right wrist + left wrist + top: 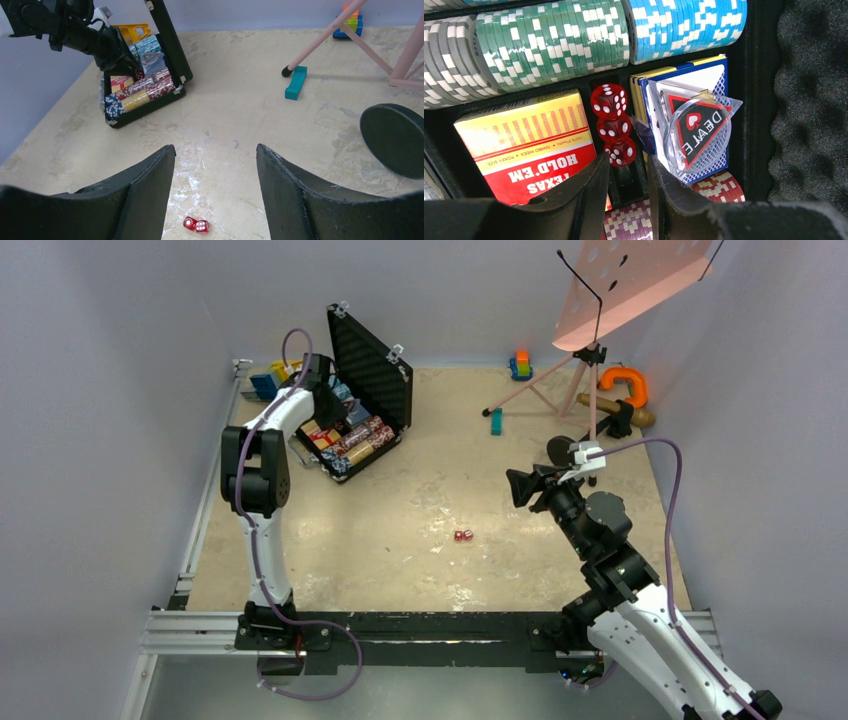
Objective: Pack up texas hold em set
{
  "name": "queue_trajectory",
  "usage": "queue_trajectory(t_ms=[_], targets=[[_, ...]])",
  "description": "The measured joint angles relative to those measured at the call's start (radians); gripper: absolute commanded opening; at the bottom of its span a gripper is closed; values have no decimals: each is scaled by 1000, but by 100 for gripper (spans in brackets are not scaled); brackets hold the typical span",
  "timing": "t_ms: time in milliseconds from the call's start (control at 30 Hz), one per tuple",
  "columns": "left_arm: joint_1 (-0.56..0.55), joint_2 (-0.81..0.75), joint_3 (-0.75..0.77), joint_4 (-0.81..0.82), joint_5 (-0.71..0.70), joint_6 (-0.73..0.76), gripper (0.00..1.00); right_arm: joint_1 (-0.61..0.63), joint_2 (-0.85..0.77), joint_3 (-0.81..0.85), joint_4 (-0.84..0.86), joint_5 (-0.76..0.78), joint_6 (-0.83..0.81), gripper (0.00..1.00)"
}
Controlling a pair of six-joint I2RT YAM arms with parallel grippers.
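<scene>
The black briefcase stands open at the back left, foam lid upright, also in the right wrist view. It holds rows of green chips, blue chips, a red-yellow card box, a blue card deck with a clear dealer button, and three red dice stacked in a centre slot. My left gripper hovers inside the case, its jaws slightly apart and empty just below the lowest die. Two red dice lie on the table. My right gripper is open, high up to the right of them.
A pink music stand on a tripod stands at the back right, with a teal block by one leg. A blue-orange toy, an orange clamp and blue-yellow blocks sit along the back. A black disc lies right.
</scene>
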Motion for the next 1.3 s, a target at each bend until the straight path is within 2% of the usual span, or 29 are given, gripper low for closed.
queue_trajectory(t_ms=[233,400,567,733,833,1000,1133,1300], targets=[[0,-16,-25,34,-6,5,37,0,2,0,0,0,0,65],[0,-87,-97,84,-21,8,37,0,7,0,0,0,0,65],[0,-232,-221,158,-29,35,37,0,6,0,0,1,0,65],[-16,-459,-430,241,-23,87,38,0,6,0,0,2,0,65],[-81,-605,-590,299,-23,124,39,0,6,0,0,2,0,65],[-295,-764,-858,442,57,185,44,0,4,0,0,2,0,66],[-441,-788,-1040,568,133,207,48,0,-2,0,0,2,0,66],[-557,-712,-1061,623,239,216,49,0,-2,0,0,2,0,66]])
